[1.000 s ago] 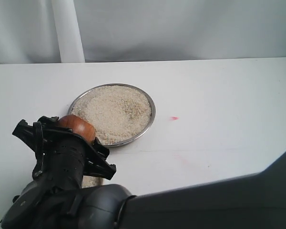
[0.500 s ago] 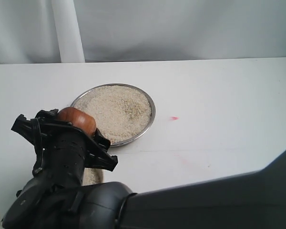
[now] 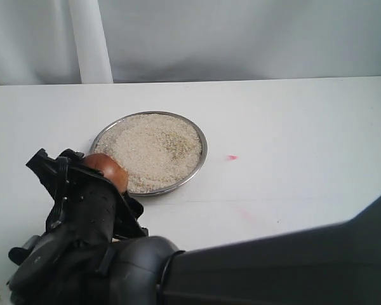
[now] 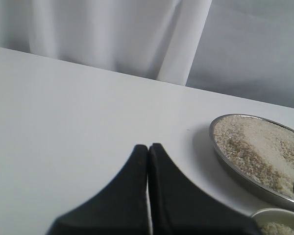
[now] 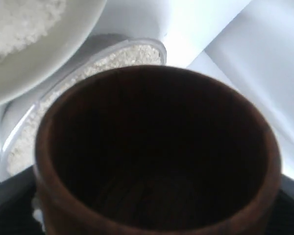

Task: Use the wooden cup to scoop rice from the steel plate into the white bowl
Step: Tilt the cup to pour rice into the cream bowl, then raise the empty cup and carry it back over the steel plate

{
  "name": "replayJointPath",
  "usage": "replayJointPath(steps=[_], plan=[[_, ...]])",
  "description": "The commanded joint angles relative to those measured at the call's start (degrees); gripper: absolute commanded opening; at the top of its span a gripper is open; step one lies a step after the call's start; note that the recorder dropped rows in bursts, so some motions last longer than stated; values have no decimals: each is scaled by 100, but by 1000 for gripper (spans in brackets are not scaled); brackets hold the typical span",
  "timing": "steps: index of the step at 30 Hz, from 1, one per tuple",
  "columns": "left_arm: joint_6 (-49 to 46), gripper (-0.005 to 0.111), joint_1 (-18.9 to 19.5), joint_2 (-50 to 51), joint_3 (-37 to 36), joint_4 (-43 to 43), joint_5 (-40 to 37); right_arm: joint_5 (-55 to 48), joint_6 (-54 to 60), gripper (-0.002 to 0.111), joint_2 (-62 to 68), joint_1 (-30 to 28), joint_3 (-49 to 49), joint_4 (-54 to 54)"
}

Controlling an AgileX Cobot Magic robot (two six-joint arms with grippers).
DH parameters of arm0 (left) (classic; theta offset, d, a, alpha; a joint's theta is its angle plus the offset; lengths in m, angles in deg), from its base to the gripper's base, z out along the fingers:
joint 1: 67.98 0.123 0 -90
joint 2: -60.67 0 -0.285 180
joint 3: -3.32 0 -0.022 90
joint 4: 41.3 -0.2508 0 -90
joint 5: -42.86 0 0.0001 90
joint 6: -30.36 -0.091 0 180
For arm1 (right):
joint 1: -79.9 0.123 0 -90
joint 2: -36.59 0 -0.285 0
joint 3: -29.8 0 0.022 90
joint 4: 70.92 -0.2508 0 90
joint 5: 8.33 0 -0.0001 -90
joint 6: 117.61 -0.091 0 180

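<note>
My right tool (image 3: 86, 184) is clamped on the small reddish-brown wooden cup (image 3: 108, 169), held near the front of the worktop (image 3: 292, 121). Its dark inside looks empty in the right wrist view, so I judge this load is already tipped out. The cream-white ceramic bowl (image 5: 39, 56) sits just beside it with rice (image 5: 10, 19) inside, though my arm hides it in the exterior view. Just beyond lies the wide shiny steel plate (image 3: 204, 150), heaped with grains for another scoop. My left tool (image 4: 148, 151) has its fingers pressed together on nothing, parked apart from both dishes.

left claw (image 4: 148, 148): closed, tips touching; right claw (image 3: 92, 181): clamped on wooden cup (image 3: 105, 167)
</note>
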Motion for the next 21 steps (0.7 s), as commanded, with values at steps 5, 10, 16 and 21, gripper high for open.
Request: replayJointPath(steps=[5, 10, 16, 21], plan=[[7, 0, -17, 1, -11, 22, 38, 1310, -415, 0, -840, -724, 12, -1559], [7, 0, -17, 1, -11, 22, 38, 1794, -415, 0, -1406, -1296, 12, -1969], [7, 0, -17, 1, -11, 22, 38, 1666, -237, 0, -1605, -2060, -150, -2190], [7, 0, -17, 1, -11, 22, 38, 1638, 402, 0, -1594, -2652, -656, -2996]])
